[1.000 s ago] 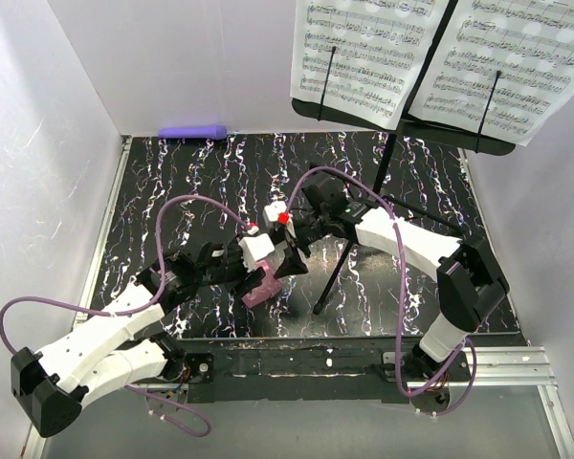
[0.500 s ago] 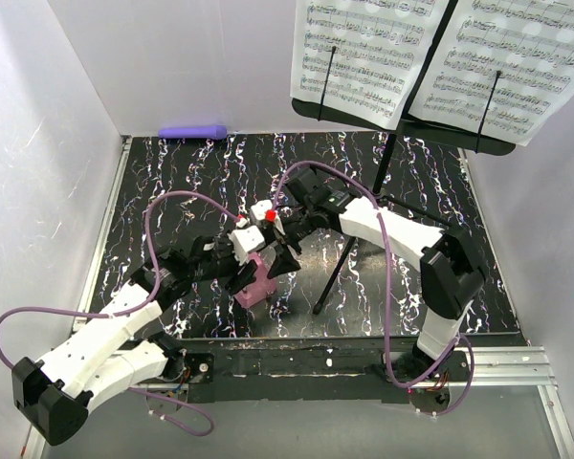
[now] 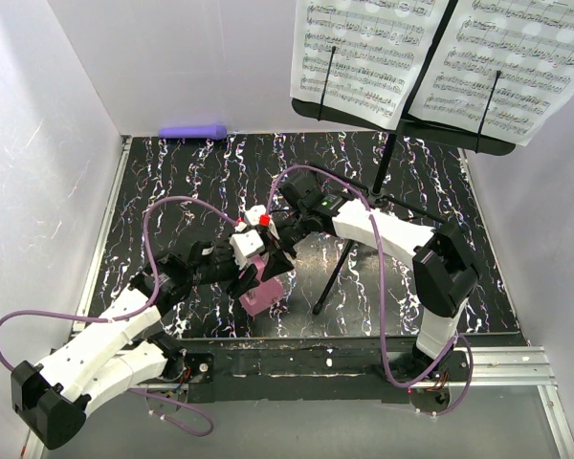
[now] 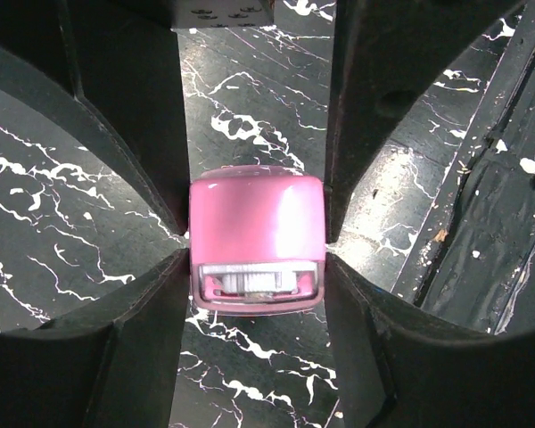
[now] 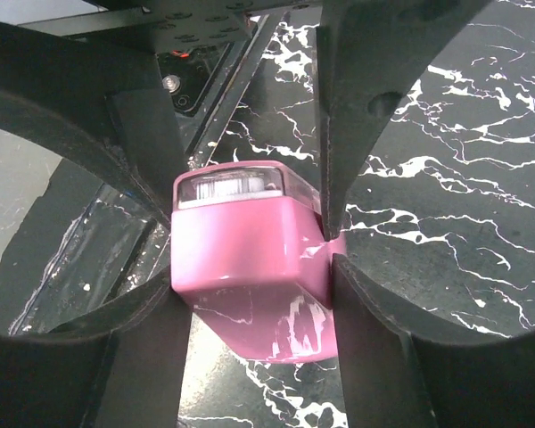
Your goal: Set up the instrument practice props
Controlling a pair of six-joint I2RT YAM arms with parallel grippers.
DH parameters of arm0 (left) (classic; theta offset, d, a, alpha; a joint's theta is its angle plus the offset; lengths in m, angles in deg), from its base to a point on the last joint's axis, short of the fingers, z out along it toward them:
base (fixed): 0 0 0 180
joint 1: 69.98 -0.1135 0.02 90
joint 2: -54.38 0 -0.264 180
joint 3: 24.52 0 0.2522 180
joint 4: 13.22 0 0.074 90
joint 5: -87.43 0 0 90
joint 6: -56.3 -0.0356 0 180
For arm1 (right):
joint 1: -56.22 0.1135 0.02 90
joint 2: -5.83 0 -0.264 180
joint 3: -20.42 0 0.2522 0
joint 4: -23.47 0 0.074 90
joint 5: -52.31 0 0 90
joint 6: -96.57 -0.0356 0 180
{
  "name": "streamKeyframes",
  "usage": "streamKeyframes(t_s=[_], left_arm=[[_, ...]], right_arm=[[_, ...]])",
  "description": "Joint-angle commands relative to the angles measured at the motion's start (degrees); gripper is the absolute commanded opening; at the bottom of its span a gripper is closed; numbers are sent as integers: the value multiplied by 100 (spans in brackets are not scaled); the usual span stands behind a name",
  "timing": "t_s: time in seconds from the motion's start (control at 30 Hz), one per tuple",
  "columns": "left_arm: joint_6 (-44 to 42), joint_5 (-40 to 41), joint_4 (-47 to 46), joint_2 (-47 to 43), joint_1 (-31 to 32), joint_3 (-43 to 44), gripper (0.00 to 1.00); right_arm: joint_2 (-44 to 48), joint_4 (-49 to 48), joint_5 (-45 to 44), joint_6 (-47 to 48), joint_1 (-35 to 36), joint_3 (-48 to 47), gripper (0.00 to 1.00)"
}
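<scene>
Metronome (image 3: 260, 296) at table's (image 3: 172, 182) 6 o'clock; music stand (image 3: 325, 290) foot at its 3. Left gripper (image 4: 257, 259) and right gripper (image 5: 250, 267) both pinch its flanks. Likely light, rigid, glossy and tapered, so slippery. Best gripped low on the flat sides.

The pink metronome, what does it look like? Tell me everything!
The pink metronome is small, shiny and plastic-looking, with rounded corners and a narrow silvery window strip near one end. It is near the front middle of the black marbled table, beside a leg of the music stand. The left hand pinches its sides, and the right hand pinches it too. Whether it rests on the table, I cannot tell.
</scene>
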Motion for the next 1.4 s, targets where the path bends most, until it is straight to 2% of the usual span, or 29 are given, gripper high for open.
streamKeyframes(t_s=[0.0,0.07,0.1,0.17,0.27,0.7,1.03,1.37], left_arm=[[-86,-232,-568,-153,32,49,7],[-113,-135,-436,-223,6,49,5],[-121,-100,-392,-302,-3,32,5],[-113,-56,-357,-486,-12,5,4],[-95,14,-251,-645,-30,23,2],[265,-117,-154,-725,-205,-21,0],[564,-74,-119,-716,-320,-13,0],[432,32,-260,-892,-337,-118,0]], right_arm=[[23,70,-155,299,273,8,50],[163,79,-365,493,229,140,39],[242,62,-427,528,168,201,29],[339,9,-594,564,54,281,17],[471,158,-893,871,-61,360,15],[674,483,-1034,1135,-404,421,6],[700,607,-1148,1144,-544,422,4],[788,633,-1113,1127,-659,536,3]])
